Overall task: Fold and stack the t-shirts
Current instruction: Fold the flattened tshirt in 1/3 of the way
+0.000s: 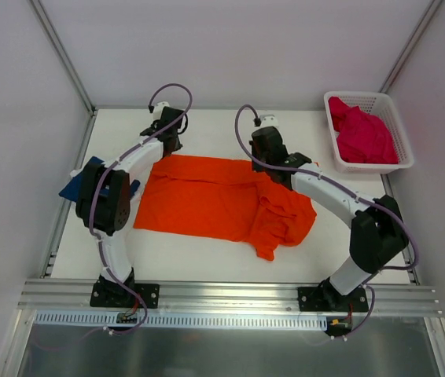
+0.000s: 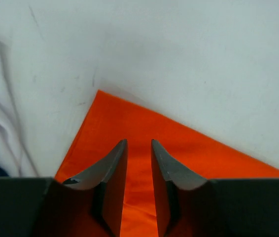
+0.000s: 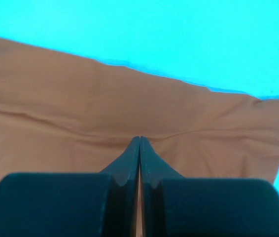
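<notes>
Table (image 1: 207,255): white, bears everything. Orange shirt (image 1: 207,196): spread flat at centre, right part bunched and folded over. Basket (image 1: 372,166): white mesh, far right corner. Pink shirt (image 1: 362,133): crumpled inside basket. Navy shirt (image 1: 71,188): at left edge, mostly hidden behind left arm. Left gripper (image 2: 139,142): fingers parted, over orange shirt's far left corner. Right gripper (image 3: 139,138): fingers pressed together, empty, above orange shirt near its far edge

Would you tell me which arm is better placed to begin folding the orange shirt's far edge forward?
Left, probably: the right end effector is shut and empty above the orange shirt near its far edge, whereas the left end effector is open over the far-left corner.
</notes>
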You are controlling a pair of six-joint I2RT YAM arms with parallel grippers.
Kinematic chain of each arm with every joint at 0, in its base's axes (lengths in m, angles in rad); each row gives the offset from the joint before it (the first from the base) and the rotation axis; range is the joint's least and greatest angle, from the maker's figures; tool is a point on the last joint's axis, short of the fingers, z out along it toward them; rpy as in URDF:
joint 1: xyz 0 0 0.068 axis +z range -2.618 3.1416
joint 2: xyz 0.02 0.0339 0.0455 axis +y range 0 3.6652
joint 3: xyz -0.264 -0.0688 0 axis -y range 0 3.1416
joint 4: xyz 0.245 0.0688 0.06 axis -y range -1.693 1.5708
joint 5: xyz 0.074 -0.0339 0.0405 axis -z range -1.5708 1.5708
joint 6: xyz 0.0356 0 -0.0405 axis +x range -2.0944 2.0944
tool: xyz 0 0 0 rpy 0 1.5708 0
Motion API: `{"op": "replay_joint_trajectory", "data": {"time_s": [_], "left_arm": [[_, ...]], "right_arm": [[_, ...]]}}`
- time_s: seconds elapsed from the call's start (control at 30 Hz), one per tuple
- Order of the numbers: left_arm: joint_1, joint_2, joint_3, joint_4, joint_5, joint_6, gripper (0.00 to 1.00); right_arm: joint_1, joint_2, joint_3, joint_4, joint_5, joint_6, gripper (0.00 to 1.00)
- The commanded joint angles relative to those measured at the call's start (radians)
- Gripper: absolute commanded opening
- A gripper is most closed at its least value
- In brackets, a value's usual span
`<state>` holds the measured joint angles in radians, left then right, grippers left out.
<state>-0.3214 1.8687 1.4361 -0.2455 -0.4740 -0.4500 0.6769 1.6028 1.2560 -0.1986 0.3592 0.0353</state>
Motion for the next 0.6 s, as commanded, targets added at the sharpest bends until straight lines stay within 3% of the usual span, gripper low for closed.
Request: {"op": "replay_joint_trajectory", "data": {"time_s": [0.0, 0.03, 0.1, 0.33, 0.57], "left_arm": [[-0.004, 0.070, 0.050, -0.047, 0.064, -0.006, 0.24], [-0.002, 0.082, 0.058, -0.048, 0.063, -0.006, 0.13], [0.002, 0.122, 0.090, -0.061, 0.071, -0.004, 0.00], [0.031, 0.193, 0.142, -0.104, 0.097, 0.008, 0.00], [0.058, 0.231, 0.161, -0.123, 0.132, 0.007, 0.00]], "right_arm": [[-0.059, 0.063, 0.002, -0.030, -0.006, 0.005, 0.01], [-0.069, 0.080, 0.020, -0.038, -0.011, 0.006, 0.01], [-0.105, 0.112, 0.042, -0.064, -0.031, 0.018, 0.01], [-0.175, 0.238, 0.115, -0.139, -0.052, 0.051, 0.00], [-0.206, 0.263, 0.106, -0.195, 0.023, 0.072, 0.00]]}}
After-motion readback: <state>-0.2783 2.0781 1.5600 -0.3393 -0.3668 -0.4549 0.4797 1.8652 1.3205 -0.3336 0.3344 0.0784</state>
